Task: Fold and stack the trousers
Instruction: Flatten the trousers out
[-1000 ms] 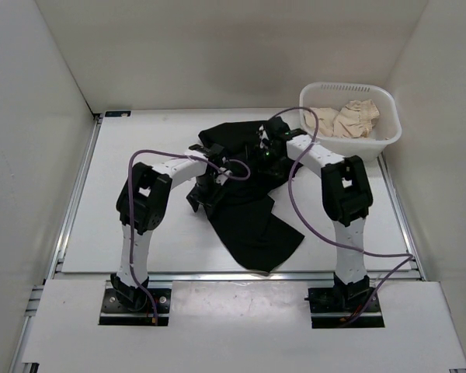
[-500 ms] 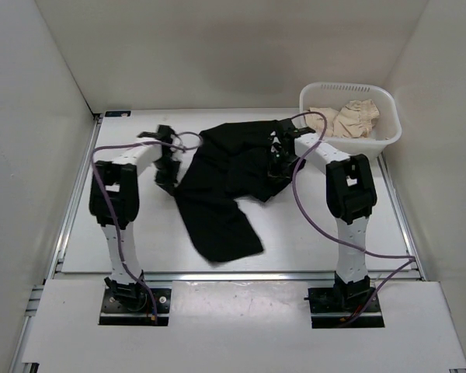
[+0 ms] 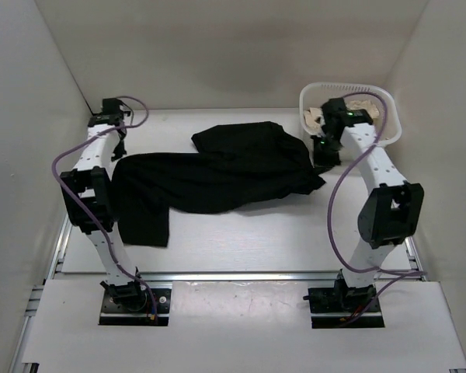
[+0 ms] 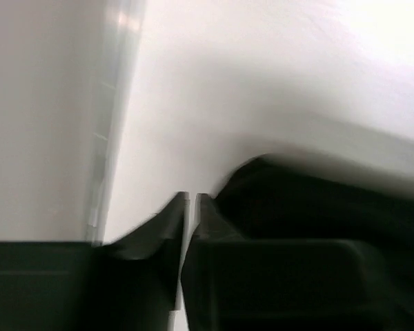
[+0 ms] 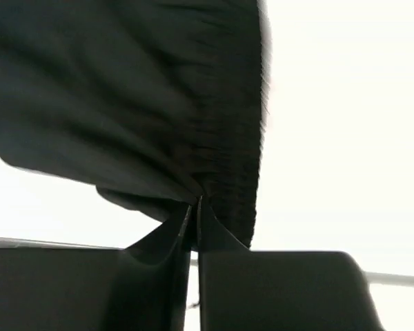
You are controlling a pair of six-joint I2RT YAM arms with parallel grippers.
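The black trousers (image 3: 217, 175) lie stretched across the table from left to right, with one leg bent down toward the front left. My right gripper (image 3: 324, 159) hovers at their right end beside the basket. In the right wrist view it (image 5: 195, 201) is shut on the ribbed waistband of the trousers (image 5: 124, 83). My left gripper (image 3: 115, 148) is at the far left, just above the trousers' left end. In the left wrist view its jaws (image 4: 192, 196) stand a narrow slit apart with white table showing between them, and the black cloth (image 4: 317, 207) lies just to their right.
A white plastic basket (image 3: 392, 116) holding beige cloth (image 3: 373, 109) stands at the back right, right behind my right wrist. White walls enclose the table on three sides, and a metal rail (image 3: 74, 202) runs along its left edge.
Both arms swung outward from the middle, drawing the bunched trousers out wide across the table. The left gripper moved to the back left and its jaws narrowed to a slit.
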